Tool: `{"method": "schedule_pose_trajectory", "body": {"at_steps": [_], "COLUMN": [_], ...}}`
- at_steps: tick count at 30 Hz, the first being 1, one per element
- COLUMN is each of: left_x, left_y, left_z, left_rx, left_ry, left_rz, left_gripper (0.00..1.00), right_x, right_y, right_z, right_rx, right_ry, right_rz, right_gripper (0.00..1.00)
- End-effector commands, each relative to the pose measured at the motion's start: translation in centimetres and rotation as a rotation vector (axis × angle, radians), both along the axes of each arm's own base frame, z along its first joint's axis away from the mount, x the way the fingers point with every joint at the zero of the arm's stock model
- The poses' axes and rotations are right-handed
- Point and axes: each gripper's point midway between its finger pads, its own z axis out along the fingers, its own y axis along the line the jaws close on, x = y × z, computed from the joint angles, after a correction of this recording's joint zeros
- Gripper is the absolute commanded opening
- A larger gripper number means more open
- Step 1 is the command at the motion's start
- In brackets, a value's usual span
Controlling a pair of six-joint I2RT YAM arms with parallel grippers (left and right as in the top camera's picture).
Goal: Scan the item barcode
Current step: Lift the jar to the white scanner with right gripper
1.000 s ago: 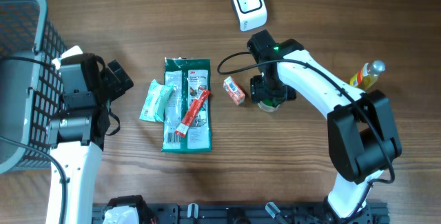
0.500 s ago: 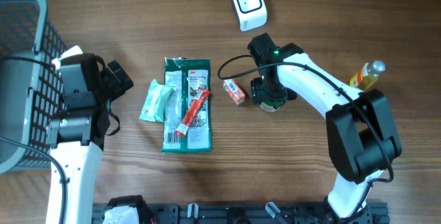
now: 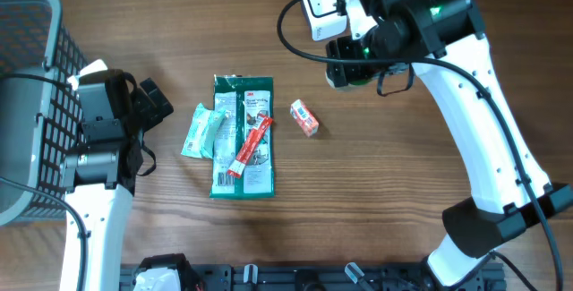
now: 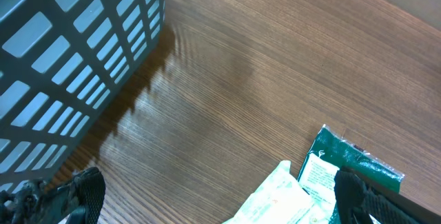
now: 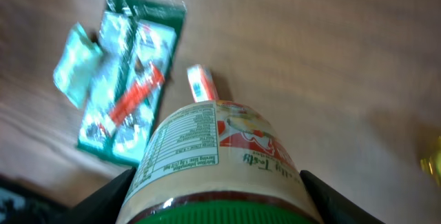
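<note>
**Holding a jar up beside the scanner**

Gripping a jar [image 3: 351, 69] with the right gripper [image 5: 220, 198], fingers [image 5: 103, 200] pressed against its two opposite sides at the end with the green lid. Lifting it clear of the table [image 3: 403, 201], toward the far edge, just beside the white scanner [image 3: 322, 6]; impossible to tell from overhead whether touching it or slightly apart. Showing the printed label to the right wrist camera, with the nutrition panel on the left and a red and white picture on the right. Blocking the lower middle of that view with the jar body.

Lying on the wood below and to the left of the jar: a small red and white box [image 3: 304, 117], on its own, near the middle of the table. Lying further left: a long green packet [image 3: 243, 175] with a red stick [image 3: 249, 146] slanted across it, and a pale packet [image 3: 204, 132] touching its left side.

Hanging at the left side with the left gripper [image 4: 220, 200] spread wide and holding nothing, close to the grey basket [image 3: 27, 76]. Looking down from that wrist on bare wood, the slatted basket wall at the upper left, and corners of the pale and green packets at the lower right.
</note>
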Motion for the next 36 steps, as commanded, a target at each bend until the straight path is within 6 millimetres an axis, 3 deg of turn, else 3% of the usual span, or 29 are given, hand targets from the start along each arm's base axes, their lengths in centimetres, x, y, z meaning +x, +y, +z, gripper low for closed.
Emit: {"method": "schedule_pose_trajectory", "body": {"at_steps": [1,4,6,8,12,14,18,24,27,36], "left_x": [0.1,0.1,0.1,0.1,0.1,0.1,0.1,0.1,0.1,0.1], "left_y": [0.3,0.3,0.3,0.3,0.3,0.3,0.3,0.3,0.3,0.3], "left_z": [0.5,0.5,0.5,0.5,0.5,0.5,0.5,0.5,0.5,0.5], "left_rx": [0.016,0.016,0.016,0.016,0.016,0.016,0.016,0.016,0.016,0.016], "left_ry": [-0.01,-0.01,-0.01,-0.01,-0.01,-0.01,-0.01,-0.01,-0.01,-0.01], "left_rz": [0.006,0.006,0.006,0.006,0.006,0.006,0.006,0.006,0.006,0.006], "left_gripper": [1.0,1.0,1.0,1.0,1.0,1.0,1.0,1.0,1.0,1.0], "right_x": [4.4,9.9,12.7,15.5,22.0,24.1,28.4,31.0,31.6,32.0], "right_y": [2.6,4.0,4.3,4.6,5.2,5.2,3.1,3.0,3.3,3.4], "right_z": [0.8,2.0,1.5,0.1,-4.4,-6.0,-9.0,-10.4,-12.6,-13.4], "right_rx": [0.071,0.082,0.06,0.032,0.007,0.019,0.185,0.349,0.361,0.366], "right_ry": [-0.164,-0.37,-0.438,-0.49,-0.593,-0.622,-0.628,-0.645,-0.632,-0.639], "right_rz": [0.084,0.073,0.043,0.008,-0.064,-0.084,-0.342,-0.342,-0.36,-0.361], "right_gripper": [0.23,0.09,0.09,0.04,0.04,0.04,0.04,0.04,0.04,0.04]}}
